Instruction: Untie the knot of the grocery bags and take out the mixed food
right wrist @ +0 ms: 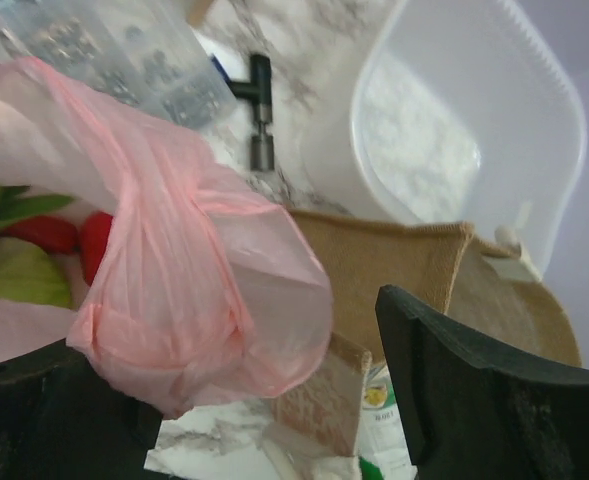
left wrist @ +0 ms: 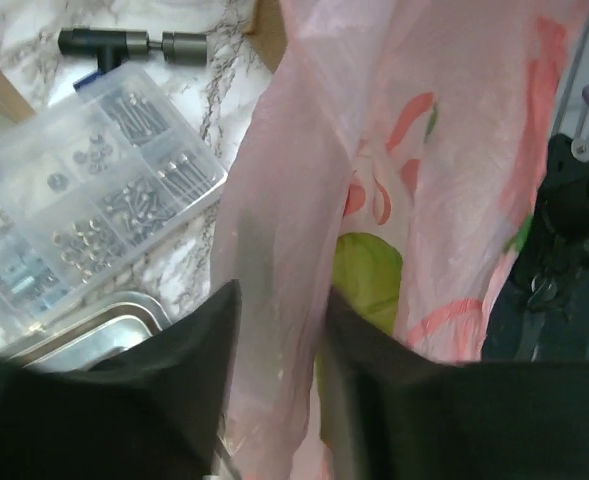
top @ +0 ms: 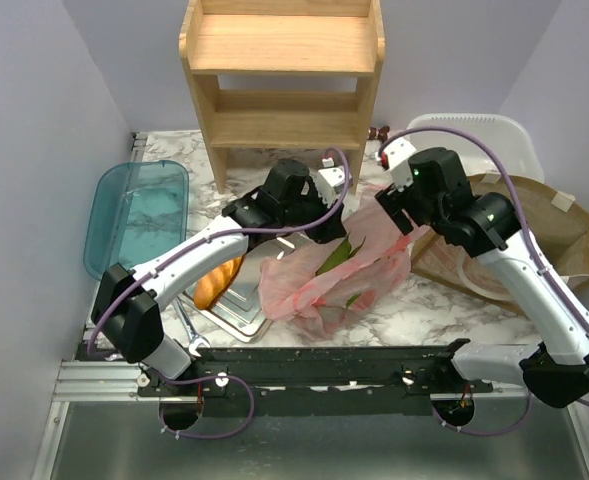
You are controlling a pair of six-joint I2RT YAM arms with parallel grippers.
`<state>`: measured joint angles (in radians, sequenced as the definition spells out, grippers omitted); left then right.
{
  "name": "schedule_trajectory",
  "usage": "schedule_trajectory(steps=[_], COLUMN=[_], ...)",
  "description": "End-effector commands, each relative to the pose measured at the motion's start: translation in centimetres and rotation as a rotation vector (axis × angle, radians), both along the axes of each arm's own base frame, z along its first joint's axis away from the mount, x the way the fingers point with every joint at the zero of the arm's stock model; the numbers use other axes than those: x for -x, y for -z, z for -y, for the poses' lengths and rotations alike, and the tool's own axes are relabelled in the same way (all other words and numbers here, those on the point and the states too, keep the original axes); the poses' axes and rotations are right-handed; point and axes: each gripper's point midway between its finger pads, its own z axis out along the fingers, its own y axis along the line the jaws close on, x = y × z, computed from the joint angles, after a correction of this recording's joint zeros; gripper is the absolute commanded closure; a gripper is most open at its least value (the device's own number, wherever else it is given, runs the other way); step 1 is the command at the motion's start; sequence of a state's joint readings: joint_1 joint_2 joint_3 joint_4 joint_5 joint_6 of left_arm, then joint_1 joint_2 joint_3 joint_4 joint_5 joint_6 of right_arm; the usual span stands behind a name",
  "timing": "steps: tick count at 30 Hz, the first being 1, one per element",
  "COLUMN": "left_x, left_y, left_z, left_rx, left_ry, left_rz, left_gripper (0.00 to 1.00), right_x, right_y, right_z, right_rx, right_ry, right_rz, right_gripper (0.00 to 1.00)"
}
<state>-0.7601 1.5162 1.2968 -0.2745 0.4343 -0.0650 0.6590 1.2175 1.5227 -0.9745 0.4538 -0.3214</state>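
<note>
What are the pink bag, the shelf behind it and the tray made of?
Pink bag: likely thin plastic film; translucent, crinkled, greens showing through. Shelf: pale unpainted wood, grain faintly visible. Tray: probably steel; shiny, silvery rim.

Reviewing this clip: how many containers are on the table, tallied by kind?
Bags: 2 (pink plastic bag, brown burlap bag)
Tubs: 2 (white tub, teal tub)
Steel tray: 1
Clear screw organiser: 1
Total: 6

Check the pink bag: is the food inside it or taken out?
Inside. Green produce shows through the film of the pink bag; a red item sits among its folds.
</note>
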Motion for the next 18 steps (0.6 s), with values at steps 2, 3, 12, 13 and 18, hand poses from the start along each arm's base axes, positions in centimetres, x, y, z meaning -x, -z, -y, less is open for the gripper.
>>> schedule_trajectory(steps=[2,3,12,13,18], left_x=[2.3,3.5,1.4,1.1,0.1], left_y=[-7.0,-8.1,-9.3,-9.7,-9.8], left_z=[-0.3,-1.1,-4.4,-4.2,-3.2], left_rx=[0.173,0.209,0.189,0.2,0.214], left_ry=[0.218,0.272,0.225,0.222,0.232], left_rz=[0.084,0.089,0.176,0.173,0.159], left_gripper=[1.0,1.0,1.0,1.0,1.0], right_x=[1.3,2.1,11.0,11.2,11.9], right_y=[3.2,3.9,3.6,2.9,4.8], right_z=[4.0,3.6,-4.3,-4.9,-5.9], right_rx=[-0.097,-0.138,-0.519,-0.551,-0.638], right_ry=[0.04,-0.013,-0.512,-0.545,-0.516], right_rz=[-0.226,-0.299,-0.664,-0.659,-0.788], right_gripper=[0.29,0.34,1.0,1.0,0.99])
